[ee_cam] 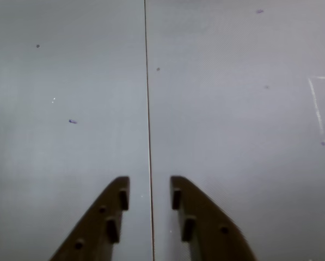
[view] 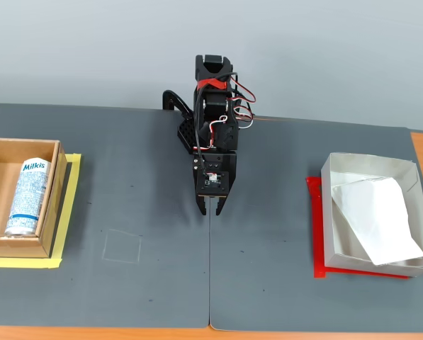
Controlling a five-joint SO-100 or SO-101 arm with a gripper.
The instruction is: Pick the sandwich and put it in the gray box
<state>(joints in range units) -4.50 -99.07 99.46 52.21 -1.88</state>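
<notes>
The gripper (ee_cam: 149, 187) is hanging over the dark mat (ee_cam: 69, 163) with its jaws parted by a narrow gap and nothing between them; in the wrist view the mat seam (ee_cam: 148, 109) is running straight up through that gap, and only bare mat is lying ahead of the fingertips.

In the fixed view the gripper (view: 212, 210) is pointing toward the camera, above the middle of the mat. The sandwich (view: 376, 216) is lying well apart from the jaws, off to the right of them in that view, already inside the gray box (view: 326, 212). Its long axis is running diagonally across the box, one end propped against the far-left wall and the other reaching toward the near-right corner. The box is sitting on a red sheet (view: 314, 234).

Well away on the opposite side of the jaws, a brown cardboard box (view: 48, 198) is holding a Milkis can (view: 25, 195), edged by yellow tape (view: 71, 212).

Count: one sandwich, one gray box, one brown box, one can, one arm. By my judgement the placing is looking done.
</notes>
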